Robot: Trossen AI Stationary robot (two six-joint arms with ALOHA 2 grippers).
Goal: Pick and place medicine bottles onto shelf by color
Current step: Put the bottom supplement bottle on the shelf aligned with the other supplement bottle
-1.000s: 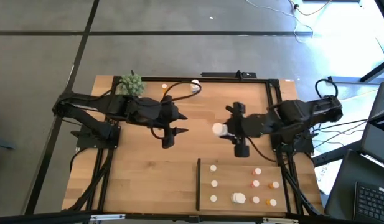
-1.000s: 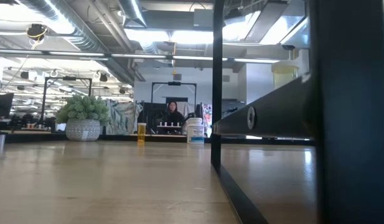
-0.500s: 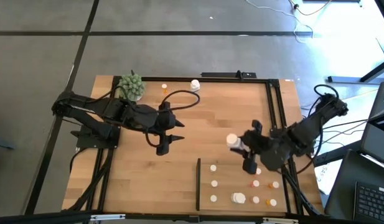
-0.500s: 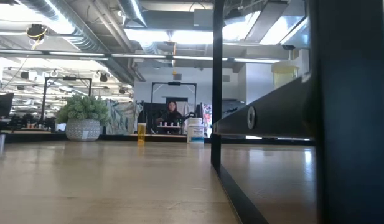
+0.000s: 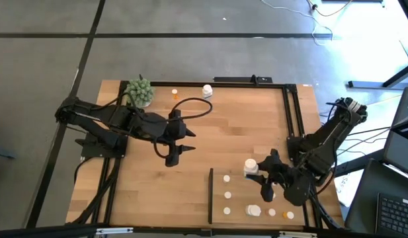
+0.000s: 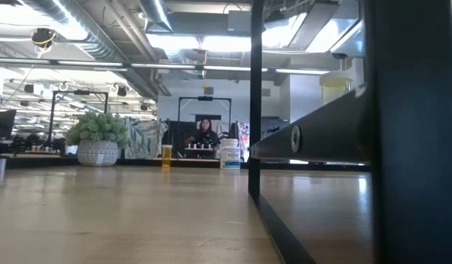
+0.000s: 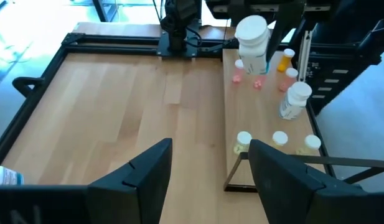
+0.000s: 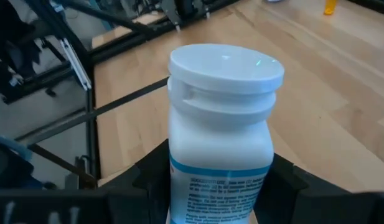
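Note:
My right gripper (image 5: 261, 177) is shut on a chunky white bottle (image 5: 251, 166) with a blue-edged label, held above the light-wood shelf (image 5: 240, 205) at the table's near right. The left wrist view shows the bottle (image 7: 252, 38) upright over the shelf. Several small white and orange bottles (image 5: 227, 195) and one chunky white bottle (image 5: 254, 211) stand on the shelf. My left gripper (image 5: 182, 141) is open and empty over the table's middle left. An orange bottle (image 5: 174, 94) and a white bottle (image 5: 207, 90) stand near the far edge. My right gripper pinches the chunky white bottle by its labelled body (image 8: 218, 169), below the cap, one finger on each side. The bottle stands upright in the hold, cap up, lifted clear above the shelf.
A green spiky plant ball (image 5: 140, 91) sits at the far left. A thin black strip (image 5: 211, 195) borders the shelf's left side. Black table frame rails (image 5: 291, 119) run along the far and right edges. Bare wood lies between the arms.
My right gripper has carried the chunky white bottle from the table's middle toward the near right, over the shelf, keeping it upright. My left gripper has shifted slightly toward the near side.

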